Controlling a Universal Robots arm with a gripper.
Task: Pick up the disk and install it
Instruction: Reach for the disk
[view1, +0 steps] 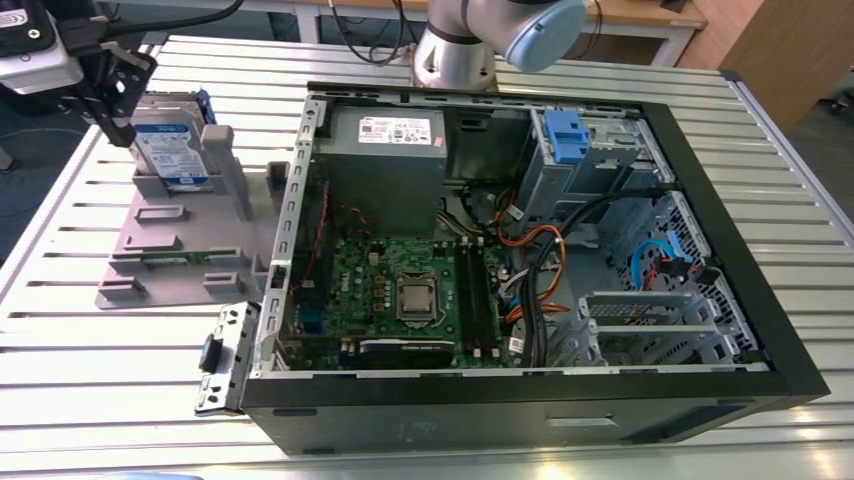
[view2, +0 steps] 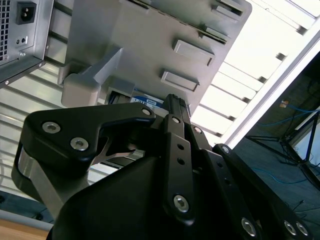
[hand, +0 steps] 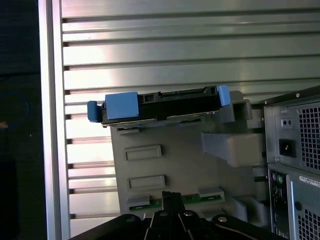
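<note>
The disk (view1: 171, 152) stands on edge in a grey plastic holder (view1: 180, 245) on the table, at the exterior view's left of the open computer case (view1: 747, 300). It shows a white and blue label there. The first wrist view looks onto its thin edge (hand: 165, 102) with the blue bracket (hand: 121, 105) at both ends. A corner of its label (view2: 145, 100) shows in the second wrist view. My black gripper (view1: 118, 118) hangs at the disk's label side, close to it. Its fingertips (hand: 172, 199) are pressed together over the holder's base, with nothing between them.
The case lies open, with a grey power supply box (view1: 387, 135), a motherboard (view1: 407, 290), cable bundles (view1: 534, 260) and a blue-tabbed drive bay (view1: 567, 135). The arm's base (view1: 461, 45) stands behind the case. The slatted metal table (view1: 120, 390) ends near the holder.
</note>
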